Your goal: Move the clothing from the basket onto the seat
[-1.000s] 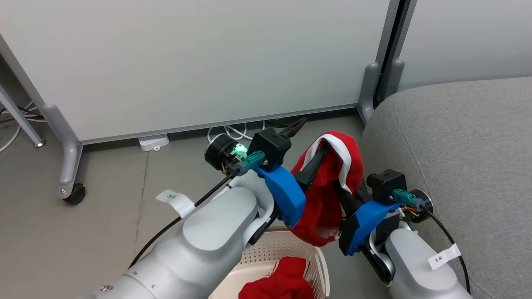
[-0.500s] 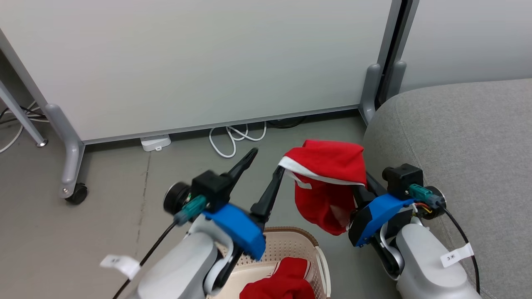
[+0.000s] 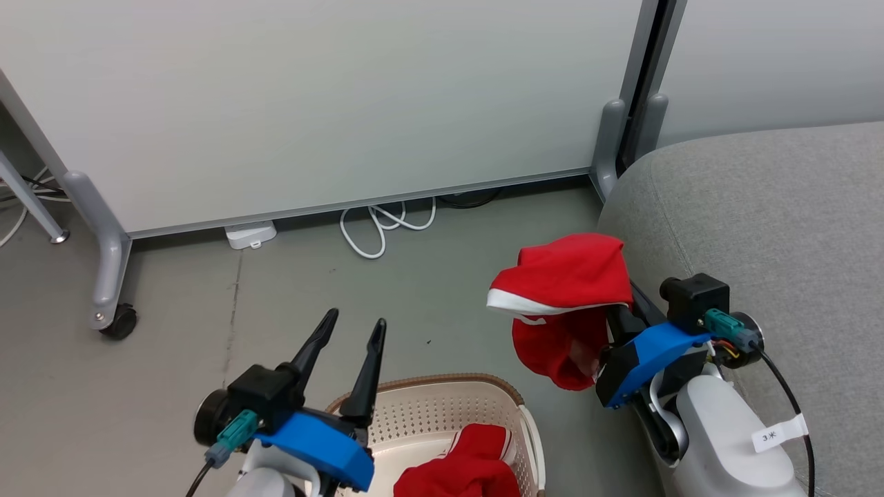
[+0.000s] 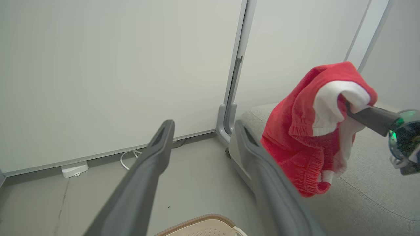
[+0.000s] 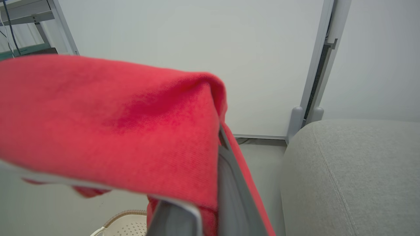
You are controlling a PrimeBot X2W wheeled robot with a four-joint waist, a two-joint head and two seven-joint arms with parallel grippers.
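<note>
Two garments: we note a raised garment [image 3: 563, 283] and a second garment [image 3: 466, 469].
Raised garment: draped over the right gripper [image 3: 625, 314], held aloft, just beside the seat [image 3: 760, 228].
Second garment: inside the basket [image 3: 428, 382].
Right gripper: fingers clamped on the raised garment.
Left gripper [image 3: 356, 323]: fingers spread wide, empty, near the basket's rim.

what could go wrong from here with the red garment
The held garment is draped over the shut right hand, mostly hanging loose above the floor, short of the seat; it might slip off there. Its low-hanging folds may snag the seat's rounded edge during the swing across. The open left hand hovers by the basket rim and could knock it reaching for the second garment.
</note>
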